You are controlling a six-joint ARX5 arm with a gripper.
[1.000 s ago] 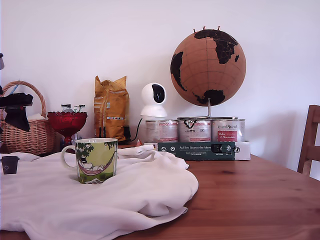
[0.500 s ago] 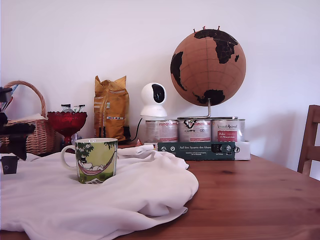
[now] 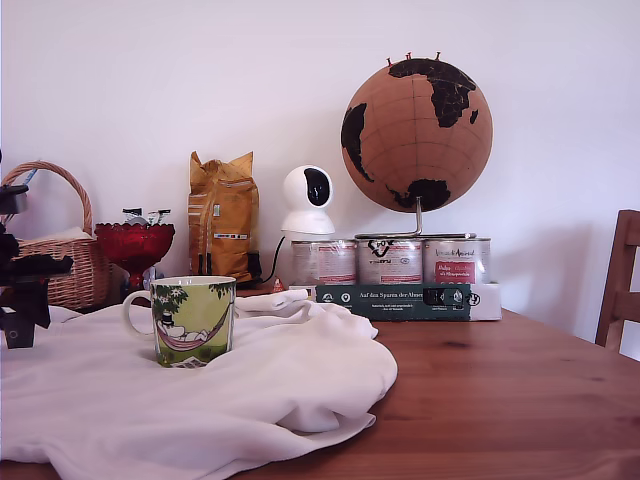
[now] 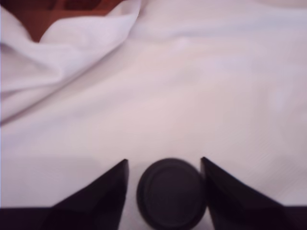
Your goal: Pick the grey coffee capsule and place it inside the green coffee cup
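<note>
the pincer (image 4: 164, 191) is down at the far left edge of the exterior view, low over the white cloth (image 3: 200, 400) that covers that end of the wooden surface (image 3: 520, 400). in the wrist view its two dark fingers (image 4: 103, 191) stand apart with the grey coffee capsule (image 4: 171, 194) sitting between them on the cloth, seen from above as a round dark disc. one finger looks right against the capsule's rim and a thin strip of cloth shows beside the other, so the pincer is open around the capsule and not yet squeezing it. in the exterior view the capsule (image 3: 17, 330) is a small dark shape partly hidden by the arm.

the green coffee cup (image 3: 190, 320) stands upright on the cloth, well to the exterior view's right of the capsule, its white handle turned toward the capsule's side.

behind it sit a wicker basket (image 3: 65, 270), a red glass bowl (image 3: 134, 245) and a yellow bag (image 3: 222, 215).
</note>
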